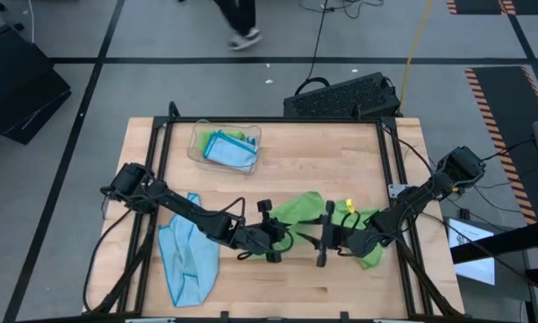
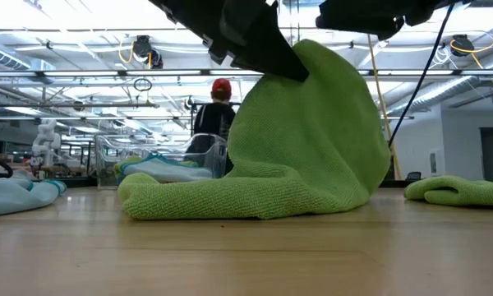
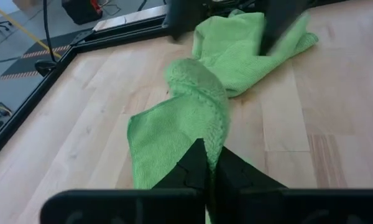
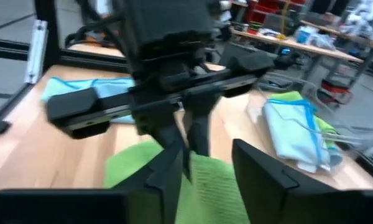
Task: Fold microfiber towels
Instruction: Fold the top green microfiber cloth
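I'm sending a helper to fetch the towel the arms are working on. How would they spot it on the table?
Start at the wooden table and look to its middle, between the two dark arms. There a lime green towel lies bunched, one edge pinched up by the left tool. Unlike the other green towel crumpled beside the right arm, and the blue towel at the left, it alone is lifted.

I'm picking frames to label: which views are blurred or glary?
Right wrist view: motion-smeared, the left gripper soft. Low view: bright ceiling lights behind, arms in silhouette, green towel sharp. High view: even light. Left wrist view: mostly clear.
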